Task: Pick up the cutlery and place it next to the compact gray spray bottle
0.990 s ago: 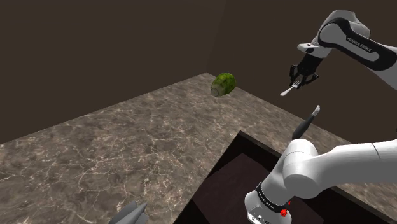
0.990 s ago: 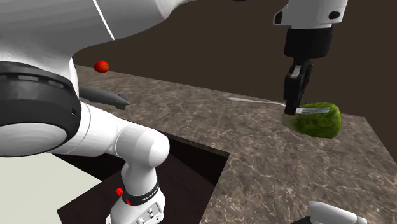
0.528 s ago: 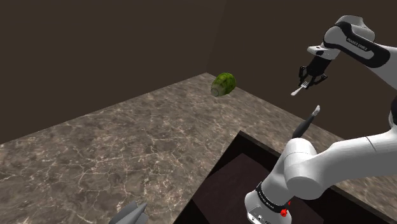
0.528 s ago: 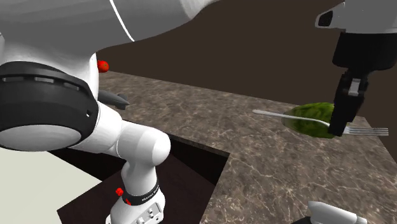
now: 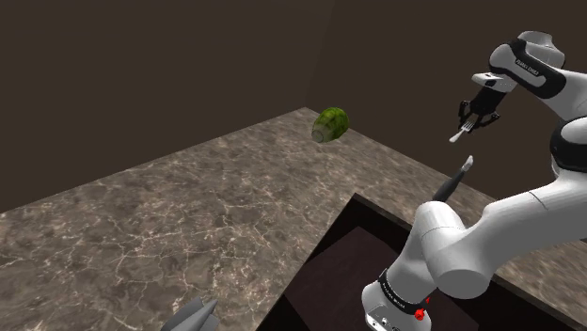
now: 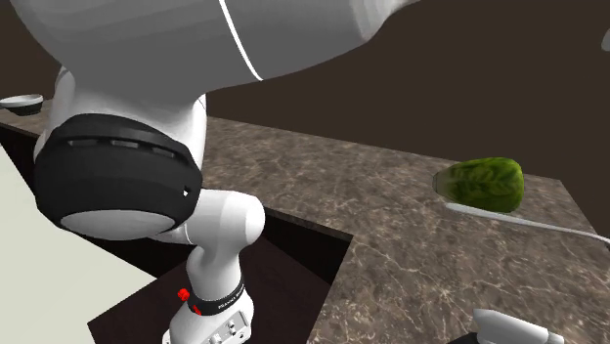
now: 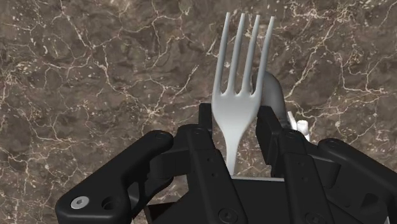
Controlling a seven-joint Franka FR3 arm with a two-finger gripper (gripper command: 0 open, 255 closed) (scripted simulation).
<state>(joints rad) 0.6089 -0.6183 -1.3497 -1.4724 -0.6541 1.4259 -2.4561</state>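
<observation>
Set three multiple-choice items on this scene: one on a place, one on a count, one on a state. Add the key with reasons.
1. The green melon lies
A) in a dark recess
B) on the marbled counter
C) on the floor

2. The fork has
A) two tines
B) three tines
C) four tines

3. The fork is
A) flat on the counter
B) clasped in the gripper, off the counter
C) stuck in the melon

Key:
1 B, since the shoulder view shows it resting near the counter's far corner.
2 C, since the wrist view shows four tines.
3 B, since the black fingers close on its head and it hangs in the air.
</observation>
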